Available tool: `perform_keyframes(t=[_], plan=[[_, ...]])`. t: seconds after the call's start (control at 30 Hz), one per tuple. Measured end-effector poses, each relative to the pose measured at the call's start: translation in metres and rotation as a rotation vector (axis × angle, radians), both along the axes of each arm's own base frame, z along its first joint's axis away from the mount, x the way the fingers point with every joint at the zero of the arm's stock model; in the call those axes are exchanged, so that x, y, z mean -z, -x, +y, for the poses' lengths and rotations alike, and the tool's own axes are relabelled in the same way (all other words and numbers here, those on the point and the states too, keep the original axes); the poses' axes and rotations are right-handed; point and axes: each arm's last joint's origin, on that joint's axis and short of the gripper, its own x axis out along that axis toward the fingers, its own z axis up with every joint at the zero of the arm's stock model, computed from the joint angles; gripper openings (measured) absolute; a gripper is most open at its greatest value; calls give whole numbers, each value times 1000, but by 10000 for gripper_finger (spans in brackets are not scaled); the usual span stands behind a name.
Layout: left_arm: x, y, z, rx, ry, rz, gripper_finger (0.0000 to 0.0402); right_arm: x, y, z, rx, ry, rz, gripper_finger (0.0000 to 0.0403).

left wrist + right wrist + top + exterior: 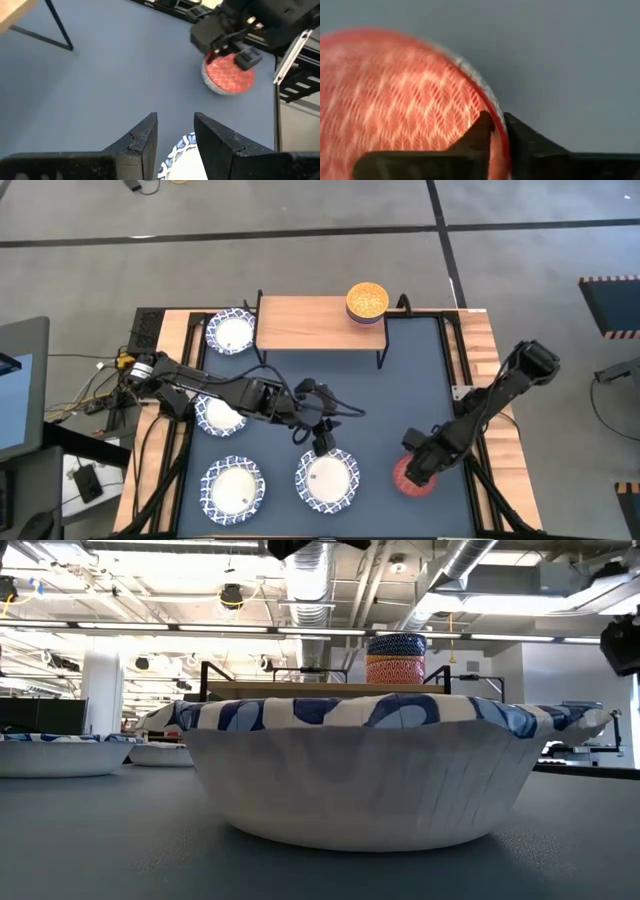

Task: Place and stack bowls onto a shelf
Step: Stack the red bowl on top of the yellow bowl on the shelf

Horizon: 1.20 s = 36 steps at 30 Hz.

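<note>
A small red bowl sits near the table's right near corner, and my right gripper is shut on its rim. My left gripper is open and hovers over the far rim of a white bowl with a blue patterned rim; that rim shows below the gap between its fingers. Three more white bowls rest on the table's left half. The light-wood shelf stands at the far edge and carries a stack of small bowls, yellow inside on top. My right gripper pinches the red bowl's rim, one finger inside the bowl and one outside. It points almost straight down, its arm coming from the table's far right. Whether the bowl's base is on the table or lifted, I cannot tell.
The dark-blue table shows bare room between the shelf and both grippers. The shelf's thin black legs stand on it. Cables and a monitor lie off the table's left edge.
</note>
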Motion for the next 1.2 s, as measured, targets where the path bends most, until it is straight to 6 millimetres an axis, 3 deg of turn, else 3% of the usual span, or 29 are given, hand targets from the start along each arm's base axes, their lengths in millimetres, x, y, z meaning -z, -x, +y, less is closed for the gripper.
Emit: perform_keyframes(t=[0.03, 0.13, 0.4, 0.7, 1.0, 1.2], plan=[[1, 0, 1, -5, 0, 8, 112, -3, 0, 0, -1, -1, -12, 38], [1, 0, 5, -26, 10, 15, 112, -11, 0, -4, -4, 44, -33, 39], [-2, -6, 24, -85, 25, -32, 112, -54, -3, -33, 56, 202, -151, 55], [-16, -18, 49, -95, -30, -190, 112, -102, -26, -67, 160, 398, -400, 46], [-24, -24, 74, -127, -96, -263, 112, -137, -45, -104, 227, 600, -488, 48], [-24, -23, 80, -169, -183, -249, 122, -155, -50, -122, 305, 702, -523, 49]])
